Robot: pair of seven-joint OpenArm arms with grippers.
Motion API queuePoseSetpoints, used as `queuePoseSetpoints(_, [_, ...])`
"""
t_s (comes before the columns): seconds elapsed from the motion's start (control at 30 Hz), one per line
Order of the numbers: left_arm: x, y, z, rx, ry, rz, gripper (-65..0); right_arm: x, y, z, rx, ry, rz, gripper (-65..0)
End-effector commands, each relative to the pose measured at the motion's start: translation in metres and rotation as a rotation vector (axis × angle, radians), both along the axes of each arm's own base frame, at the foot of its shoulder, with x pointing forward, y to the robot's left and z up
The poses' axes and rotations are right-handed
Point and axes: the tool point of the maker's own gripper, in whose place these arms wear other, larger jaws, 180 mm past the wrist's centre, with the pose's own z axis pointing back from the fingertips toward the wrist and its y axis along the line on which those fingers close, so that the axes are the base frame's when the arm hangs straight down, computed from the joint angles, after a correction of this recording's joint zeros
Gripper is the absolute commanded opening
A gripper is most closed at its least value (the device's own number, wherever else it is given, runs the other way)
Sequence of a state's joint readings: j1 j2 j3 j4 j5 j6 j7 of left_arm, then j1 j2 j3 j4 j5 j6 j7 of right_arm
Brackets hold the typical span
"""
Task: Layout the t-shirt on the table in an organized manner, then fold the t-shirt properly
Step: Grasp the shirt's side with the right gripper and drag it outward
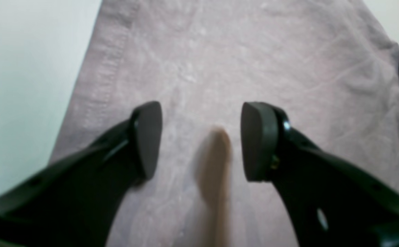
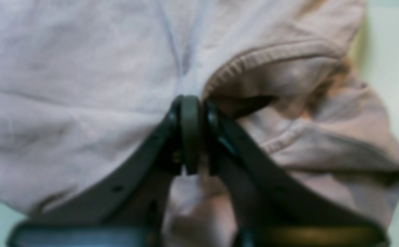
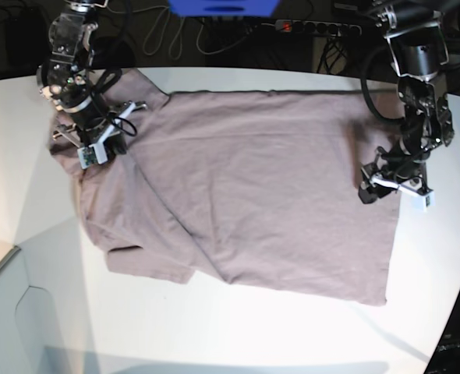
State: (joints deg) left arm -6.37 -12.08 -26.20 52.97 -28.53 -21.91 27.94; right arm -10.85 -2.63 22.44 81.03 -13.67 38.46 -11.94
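two grippers, left gripper (image 1: 201, 140) wide over t-shirt (image 3: 245, 187), right gripper (image 2: 190, 133) pinching collar

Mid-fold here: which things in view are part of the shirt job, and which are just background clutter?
Part of the job:
- t-shirt, spread out, collar end bunched
- table
- right gripper, pinching fabric by the ribbed collar
- left gripper, open above the cloth near the hem

Just lying about:
- power strip behind the table
- cables
- blue box

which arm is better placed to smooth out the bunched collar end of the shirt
Right. The right gripper is already pinched on the t-shirt beside the ribbed neck; the left gripper hangs open over the flat hem end.
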Motion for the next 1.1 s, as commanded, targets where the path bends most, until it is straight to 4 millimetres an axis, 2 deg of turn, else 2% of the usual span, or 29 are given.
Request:
queuePoseSetpoints(0.0, [-0.01,0.004,-0.01,0.022,0.066,-0.01,-28.8,0.008,-0.001,0.012,0.003,-0.036,0.022,-51.6])
queuePoseSetpoints(0.07, [-0.01,0.004,-0.009,0.023,0.064,-0.009,-28.8,0.01,-0.008,0.022,-0.026,-0.05,0.015,-44.1])
queuePoseSetpoints(0.13, [-0.01,0.004,-0.01,0.022,0.065,-0.008,-28.8,0.013,-0.023,0.042,-0.066,-0.1,-0.012,-38.3])
queuePoseSetpoints(0.23, [-0.011,0.005,-0.01,0.023,0.067,-0.008,-28.8,0.02,-0.043,0.077,-0.105,-0.192,-0.058,-33.7])
queuePoseSetpoints(0.33, [-0.011,0.005,-0.01,0.023,0.068,-0.008,-28.8,0.041,-0.053,0.101,-0.103,-0.269,-0.09,-38.1])
queuePoseSetpoints(0.43, [-0.016,0.005,-0.013,0.024,0.076,-0.007,-28.8,0.074,-0.06,0.11,-0.092,-0.291,-0.114,-50.5])
queuePoseSetpoints(0.5, [-0.017,0.005,-0.014,0.024,0.078,-0.007,-28.8,0.097,-0.062,0.108,-0.07,-0.269,-0.126,-63.1])
queuePoseSetpoints(0.53, [-0.017,0.005,-0.014,0.024,0.078,-0.009,-28.8,0.108,-0.066,0.107,-0.066,-0.253,-0.129,-65.0])
queuePoseSetpoints(0.63, [-0.017,0.004,-0.015,0.025,0.081,-0.011,-28.8,0.142,-0.068,0.096,-0.016,-0.193,-0.128,-65.0])
queuePoseSetpoints(0.77, [-0.017,0.004,-0.015,0.025,0.081,-0.011,-28.8,0.17,-0.068,0.072,0.073,-0.108,-0.125,-65.0])
queuePoseSetpoints(0.93, [-0.018,0.004,-0.015,0.025,0.083,-0.012,-28.8,0.188,-0.065,0.045,0.195,-0.041,-0.136,-65.0])
queuePoseSetpoints(1.07, [-0.017,0.004,-0.015,0.025,0.082,-0.011,-28.8,0.187,-0.076,0.02,0.244,-0.013,-0.234,-65.0])
